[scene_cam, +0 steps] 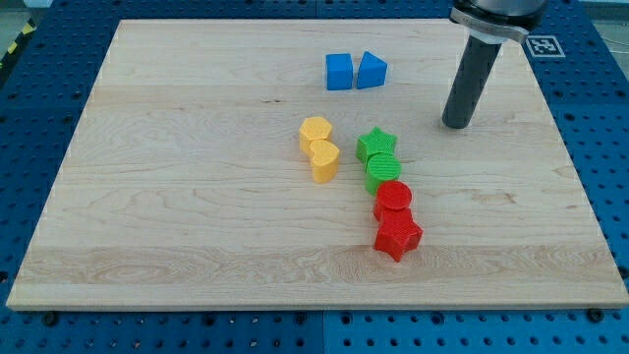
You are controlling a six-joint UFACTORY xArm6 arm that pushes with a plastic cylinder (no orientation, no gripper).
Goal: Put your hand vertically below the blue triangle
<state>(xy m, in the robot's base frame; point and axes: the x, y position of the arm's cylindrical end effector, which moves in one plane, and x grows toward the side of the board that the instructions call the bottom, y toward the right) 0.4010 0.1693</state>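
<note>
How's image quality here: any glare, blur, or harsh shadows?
Camera view: even, soft lighting, no glare on the wooden board; short faint shadows under the blocks; blue triangle and my tip sharp; only the rod's top is cropped at the view's top edge.

pale wooden board (197, 197), blue triangle (371, 70), dark rod (469, 84)

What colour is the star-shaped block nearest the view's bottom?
Red. The star shows clearly in the camera view, just below the red round block.
</note>
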